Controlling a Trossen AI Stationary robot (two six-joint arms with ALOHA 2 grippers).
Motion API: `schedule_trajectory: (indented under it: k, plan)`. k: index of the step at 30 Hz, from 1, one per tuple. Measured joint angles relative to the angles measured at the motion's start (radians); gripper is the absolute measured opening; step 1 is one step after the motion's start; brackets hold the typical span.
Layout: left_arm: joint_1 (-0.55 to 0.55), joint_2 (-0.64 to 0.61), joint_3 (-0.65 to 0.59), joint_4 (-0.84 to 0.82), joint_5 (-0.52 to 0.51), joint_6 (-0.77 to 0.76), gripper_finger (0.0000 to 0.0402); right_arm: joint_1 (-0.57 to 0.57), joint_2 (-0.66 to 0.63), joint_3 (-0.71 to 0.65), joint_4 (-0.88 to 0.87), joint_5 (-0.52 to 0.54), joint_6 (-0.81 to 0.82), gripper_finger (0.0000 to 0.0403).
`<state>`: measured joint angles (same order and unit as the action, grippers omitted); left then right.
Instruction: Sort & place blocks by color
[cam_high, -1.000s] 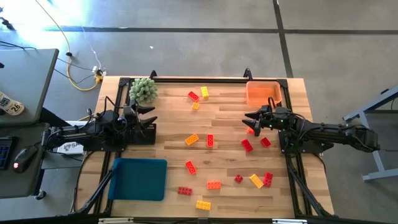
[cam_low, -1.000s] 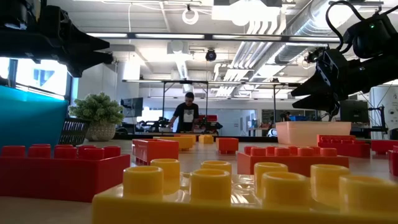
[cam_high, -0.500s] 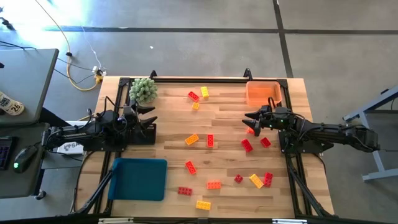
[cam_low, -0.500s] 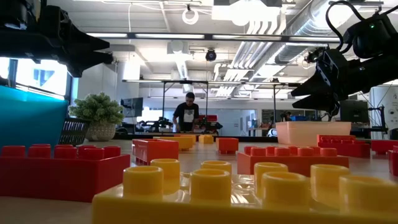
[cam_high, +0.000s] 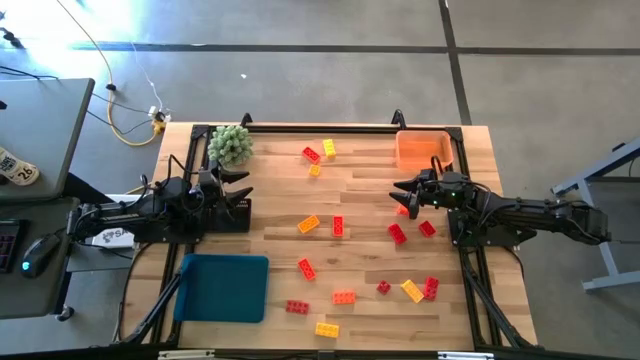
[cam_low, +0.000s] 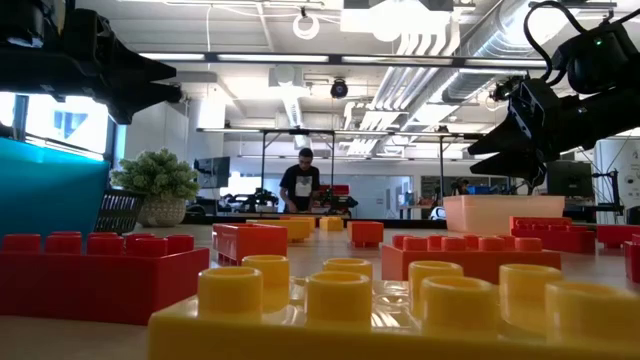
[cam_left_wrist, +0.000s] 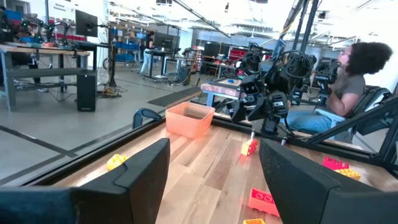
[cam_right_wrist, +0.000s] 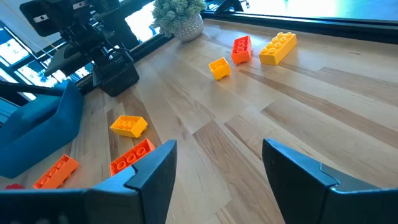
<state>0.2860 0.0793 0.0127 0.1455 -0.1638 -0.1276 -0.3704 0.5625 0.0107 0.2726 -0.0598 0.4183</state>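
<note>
Red, orange and yellow blocks lie scattered flat on the wooden table, among them a red one (cam_high: 338, 225), an orange one (cam_high: 308, 224) and a yellow one (cam_high: 326, 329). My left gripper (cam_high: 246, 190) hovers open at the table's left side and points level toward the right; between its fingers (cam_left_wrist: 214, 174) there is nothing. My right gripper (cam_high: 394, 193) hovers open at the right, near the orange tray (cam_high: 423, 150), tipped slightly down, with nothing between its fingers (cam_right_wrist: 217, 168). A small block (cam_left_wrist: 249, 147) lies on the table just below it.
A blue tray (cam_high: 222, 287) lies at the near left. A green spiky plant ball (cam_high: 230, 145) stands at the far left corner. The orange tray sits at the far right. A person (cam_left_wrist: 357, 81) sits beyond the table's right side.
</note>
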Motion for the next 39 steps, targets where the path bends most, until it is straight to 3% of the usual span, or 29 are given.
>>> schedule_trajectory:
  k: [39]
  plan:
    - [0.000,0.000,0.000,0.016,-0.005,-0.060,0.0239,0.000,0.000,0.001,0.000,0.003,0.052,0.0225]
